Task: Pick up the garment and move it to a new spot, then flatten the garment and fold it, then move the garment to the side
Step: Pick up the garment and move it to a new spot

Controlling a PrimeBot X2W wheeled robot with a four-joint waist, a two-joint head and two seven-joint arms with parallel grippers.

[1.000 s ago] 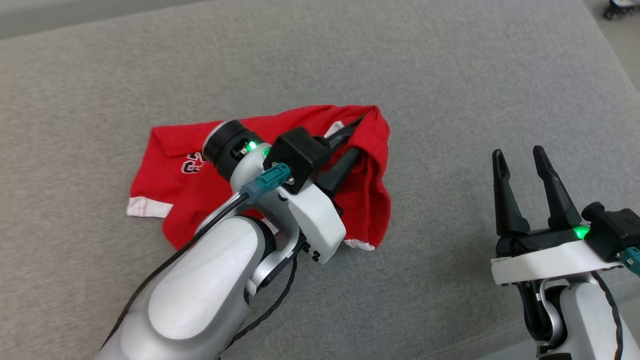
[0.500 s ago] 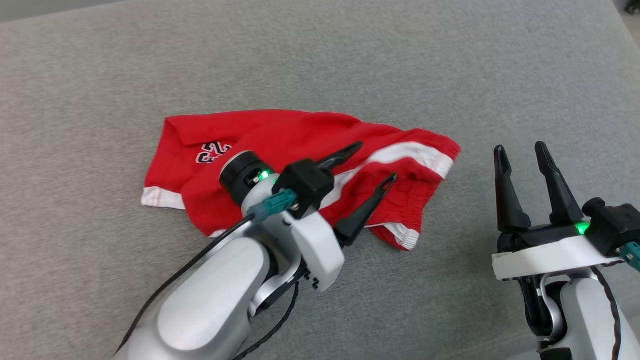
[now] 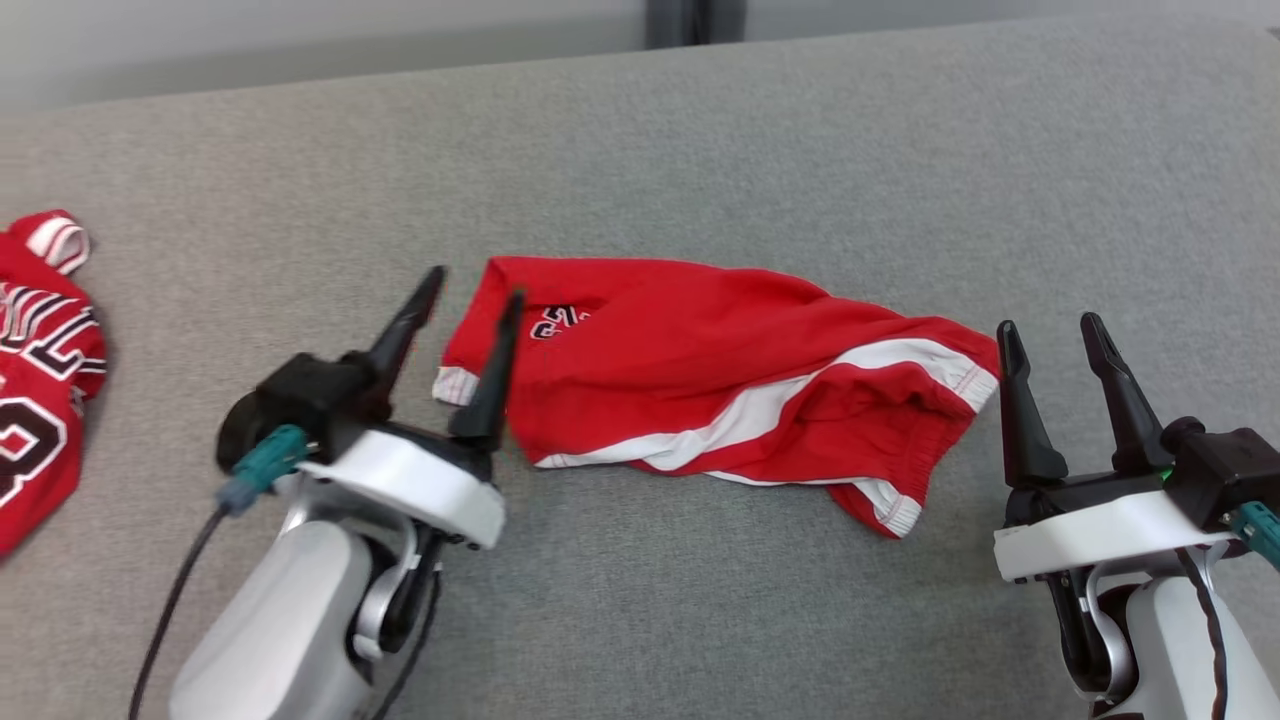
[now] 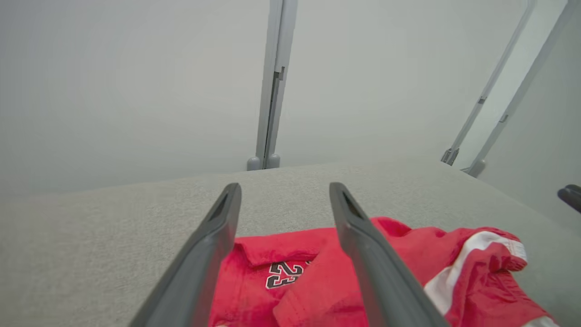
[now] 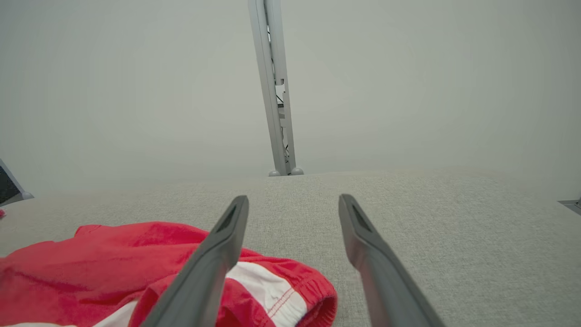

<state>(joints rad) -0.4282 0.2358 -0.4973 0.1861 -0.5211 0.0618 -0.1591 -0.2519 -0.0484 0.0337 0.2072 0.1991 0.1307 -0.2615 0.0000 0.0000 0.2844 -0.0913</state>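
Inspection runs from the near edge outward. Left claw [image 3: 475,287], on a pale forearm at the lower left of the head view, has its two long dark fingers spread wide and grips nothing. The fingers point away from the robot. The inner one crosses the left end of the garment in that view, but contact with the cloth cannot be confirmed. Right claw [image 3: 1048,326], at the lower right, is likewise spread and holds nothing. Its inner finger stands just beside the garment's right hem, and whether it touches cannot be told.

Task item: red fabric shorts with white side stripes and a black-and-white number patch [image 3: 700,370]. They lie on the grey fabric-covered worktop [image 3: 800,150], between the two claws, and run crosswise to the robot. The number patch sits near the left end; in the left wrist view it shows between that claw's fingers, lower than their tips. The cloth is not flat: it is rumpled, and the right end is bunched and lapped over itself, with white-trimmed hems showing at both ends.

Second item: a red garment with black-and-white lettering and a white-edged cuff [image 3: 40,370]. It lies on the same worktop at the far left of the head view, well apart from the shorts and partly cut off by the frame.

Beyond the shorts the worktop runs on to its far edge. Behind that edge stand a pale wall [image 3: 300,40] and a grey upright post [image 3: 695,18].
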